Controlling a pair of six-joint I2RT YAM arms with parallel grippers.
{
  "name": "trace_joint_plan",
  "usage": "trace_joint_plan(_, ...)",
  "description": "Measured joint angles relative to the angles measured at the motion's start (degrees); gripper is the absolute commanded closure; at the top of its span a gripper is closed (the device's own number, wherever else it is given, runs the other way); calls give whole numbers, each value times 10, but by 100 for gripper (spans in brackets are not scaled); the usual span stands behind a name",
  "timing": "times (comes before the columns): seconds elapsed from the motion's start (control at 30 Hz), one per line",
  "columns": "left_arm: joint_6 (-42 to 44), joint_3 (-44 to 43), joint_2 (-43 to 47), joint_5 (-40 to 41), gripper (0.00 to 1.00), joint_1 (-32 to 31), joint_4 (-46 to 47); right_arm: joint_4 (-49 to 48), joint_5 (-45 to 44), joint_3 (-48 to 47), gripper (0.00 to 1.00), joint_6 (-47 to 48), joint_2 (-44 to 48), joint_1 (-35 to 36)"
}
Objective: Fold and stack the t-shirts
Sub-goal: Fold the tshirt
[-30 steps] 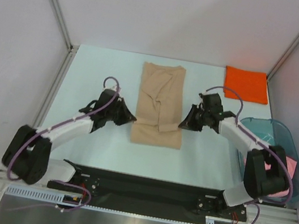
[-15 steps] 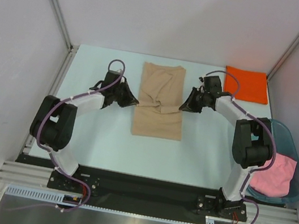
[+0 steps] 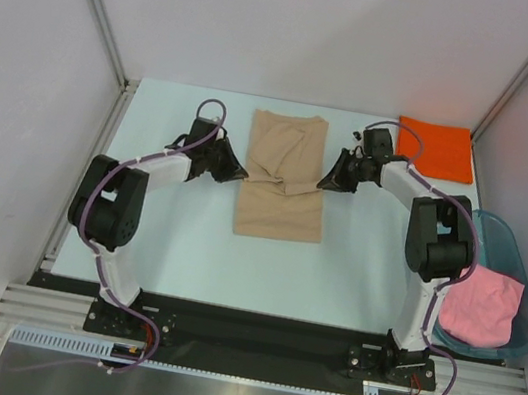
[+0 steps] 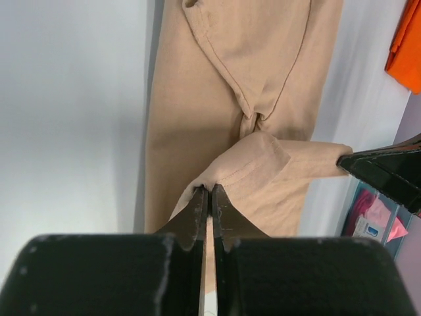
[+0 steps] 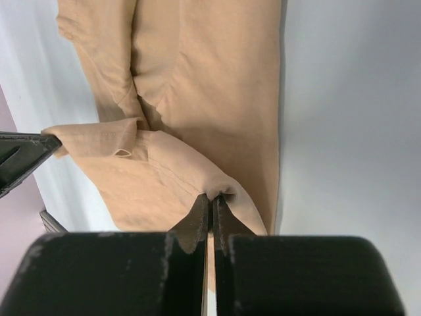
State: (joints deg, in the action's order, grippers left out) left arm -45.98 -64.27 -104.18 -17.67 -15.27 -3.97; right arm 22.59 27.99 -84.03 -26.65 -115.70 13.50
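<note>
Both clenched on cloth: my left gripper (image 4: 209, 191) and right gripper (image 5: 212, 197) pinch opposite edges of the tan t-shirt (image 3: 281, 205), a fold raised across its middle, on the table (image 3: 167, 232). The orange t-shirt (image 3: 435, 149) lies folded at far right; the pink t-shirt (image 3: 481, 307) sits in the teal tub (image 3: 502, 241).

The tan t-shirt (image 3: 286, 176) is seen as soft, matt cloth, finely creased, with stitched hems. To its right, the orange t-shirt (image 3: 436, 148) is matt cloth too, laid smoother. Nearer than that, the pink t-shirt (image 3: 478, 310) is rumpled cloth, held in a tub (image 3: 514, 250) of glossy, translucent teal plastic. The table (image 3: 177, 234) under the tan t-shirt is smooth and matt. The left gripper (image 4: 209, 190), pinched on its fold, is made of matt black plastic, faintly scuffed.
</note>
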Motion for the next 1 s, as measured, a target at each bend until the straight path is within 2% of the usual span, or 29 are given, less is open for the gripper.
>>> trace_joint_plan(0.03, 1, -2, -3, -1, 84, 1, 0, -1, 2, 0, 98, 1, -3, -1)
trace_joint_plan(0.1, 7, -6, -10, -1, 75, 2, -2, -2, 7, -2, 90, 2, -13, -3)
trace_joint_plan(0.13, 12, -14, -17, -1, 68, 3, -8, -2, 11, -6, 85, 4, -21, -6)
trace_joint_plan(0.17, 20, -25, -24, 4, 63, 3, -18, -2, 13, -11, 76, 6, -30, -9)
trace_joint_plan(0.23, 37, -53, -42, 16, 54, 5, -38, -1, 15, -23, 71, 12, -48, -15)
trace_joint_plan(0.27, 44, -62, -45, 25, 52, 6, -45, 0, 14, -34, 66, 16, -58, -19)
trace_joint_plan(0.33, 63, -75, -43, 56, 50, 7, -63, 11, 5, -60, 57, 24, -75, -27)
trace_joint_plan(0.47, 90, -61, -3, 94, 48, 7, -80, 37, -59, -83, 52, 45, -66, -32)
trace_joint_plan(0.6, 105, -12, 91, 108, 52, -2, -77, 43, -139, -26, 51, 57, 3, -7)
trace_joint_plan(0.7, 104, 27, 138, 102, 56, -34, -51, 45, -181, 30, 52, 58, 61, 43)
trace_joint_plan(0.87, 98, 62, 100, 73, 57, -97, -2, 20, -205, 60, 53, 57, 86, 138)
trace_joint_plan(0.93, 95, 63, 64, 64, 55, -103, 8, 1, -195, 60, 55, 56, 80, 148)
trace_joint_plan(1.0, 94, 63, 34, 58, 55, -100, 21, -22, -183, 60, 60, 54, 69, 143)
